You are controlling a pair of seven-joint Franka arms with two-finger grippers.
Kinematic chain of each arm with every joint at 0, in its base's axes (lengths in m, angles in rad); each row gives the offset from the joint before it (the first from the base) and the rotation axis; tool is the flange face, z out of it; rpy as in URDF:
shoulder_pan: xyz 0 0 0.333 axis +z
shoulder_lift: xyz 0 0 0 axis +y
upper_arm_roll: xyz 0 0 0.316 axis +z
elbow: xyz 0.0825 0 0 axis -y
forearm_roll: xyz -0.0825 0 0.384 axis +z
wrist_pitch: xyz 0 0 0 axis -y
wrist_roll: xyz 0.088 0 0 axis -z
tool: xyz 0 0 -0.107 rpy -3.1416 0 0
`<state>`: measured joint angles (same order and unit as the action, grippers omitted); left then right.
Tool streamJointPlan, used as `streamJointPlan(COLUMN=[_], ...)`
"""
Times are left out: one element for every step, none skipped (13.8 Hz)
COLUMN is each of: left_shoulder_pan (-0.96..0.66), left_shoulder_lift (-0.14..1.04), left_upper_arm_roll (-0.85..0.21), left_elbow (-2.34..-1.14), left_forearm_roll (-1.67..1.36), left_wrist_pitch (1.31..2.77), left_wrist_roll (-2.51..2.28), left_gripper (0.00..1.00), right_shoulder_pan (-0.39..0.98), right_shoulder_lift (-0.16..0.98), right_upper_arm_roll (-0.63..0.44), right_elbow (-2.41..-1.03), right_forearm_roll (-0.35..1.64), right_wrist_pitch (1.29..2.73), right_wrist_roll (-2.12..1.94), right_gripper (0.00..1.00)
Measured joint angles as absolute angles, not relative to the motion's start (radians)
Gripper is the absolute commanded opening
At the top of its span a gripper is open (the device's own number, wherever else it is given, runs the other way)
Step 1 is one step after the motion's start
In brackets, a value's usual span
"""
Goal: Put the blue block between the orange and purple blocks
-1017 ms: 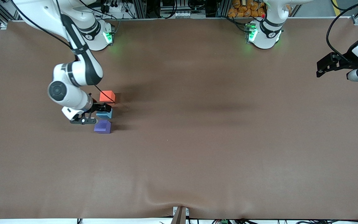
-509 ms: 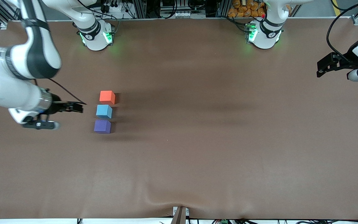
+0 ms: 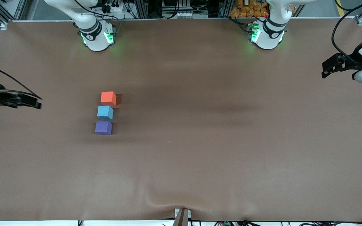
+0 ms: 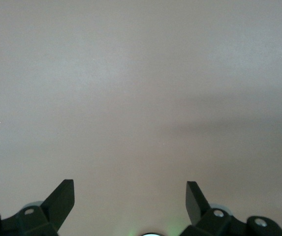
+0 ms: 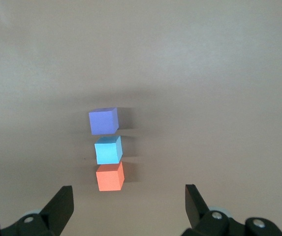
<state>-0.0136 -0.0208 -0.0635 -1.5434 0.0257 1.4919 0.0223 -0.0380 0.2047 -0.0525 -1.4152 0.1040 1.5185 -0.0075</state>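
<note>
1. The table (image 3: 218, 150), under a brown cover, is filling nearly the whole front view, with both arm bases sitting along its upper edge.
2. The right arm is reaching in at the left edge of the front view, and the right gripper (image 3: 27, 101) is hanging over the table's right-arm end at mid-height of the frame, well apart from the blocks. Its fingers (image 5: 62, 206) are standing wide apart in the right wrist view, holding nothing.
3. The left arm is waiting at the right edge of the front view, and the left gripper (image 3: 327, 69) is hanging in the upper right of the frame over the table's left-arm end. Its fingers (image 4: 62, 199) are spread wide over bare cover, holding nothing.
4. The three blocks are sitting in a short column left of centre in the front view, close together with narrow gaps.
5. The orange block (image 3: 108, 98) is lying at the top of the column.
6. The blue block (image 3: 105, 112) is resting on the table between the other two, free of both grippers.
7. The purple block (image 3: 103, 127) is lying at the bottom, nearest the front camera.
</note>
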Motion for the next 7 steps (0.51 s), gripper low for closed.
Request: streamJointPlan(left_shoulder_pan=[-0.014, -0.014, -0.014, -0.014, -0.014, -0.014, -0.014], left_shoulder_lift=[-0.021, -0.021, -0.021, -0.021, -0.021, -0.021, -0.021], left_upper_arm_roll=[-0.064, -0.064, -0.064, -0.064, -0.065, -0.066, -0.066], left_elbow=[-1.543, -1.543, -1.543, -1.543, -1.543, -1.543, -1.543], left_forearm_roll=[0.026, 0.026, 0.026, 0.026, 0.026, 0.026, 0.026], left_wrist_pitch=[1.492, 1.492, 1.492, 1.492, 1.492, 1.492, 1.492], left_wrist_roll=[0.022, 0.022, 0.022, 0.022, 0.022, 0.022, 0.022], left_gripper=[1.0, 1.0, 1.0, 1.0, 1.0, 1.0, 1.0], right_shoulder_pan=[-0.043, -0.044, -0.043, -0.043, -0.043, -0.042, -0.041], right_shoulder_lift=[0.205, 0.205, 0.205, 0.204, 0.199, 0.186, 0.162], right_upper_arm_roll=[-0.052, -0.052, -0.05, -0.046, -0.041, -0.036, -0.032], right_elbow=[-1.392, -1.373, -1.358, -1.343, -1.327, -1.315, -1.314], right_forearm_roll=[0.104, 0.1, 0.091, 0.079, 0.068, 0.057, 0.042], right_wrist_pitch=[1.495, 1.474, 1.461, 1.448, 1.43, 1.415, 1.404], right_wrist_roll=[-0.008, -0.008, -0.008, -0.008, -0.008, -0.008, -0.008], right_gripper=[1.0, 1.0, 1.0, 1.0, 1.0, 1.0, 1.0])
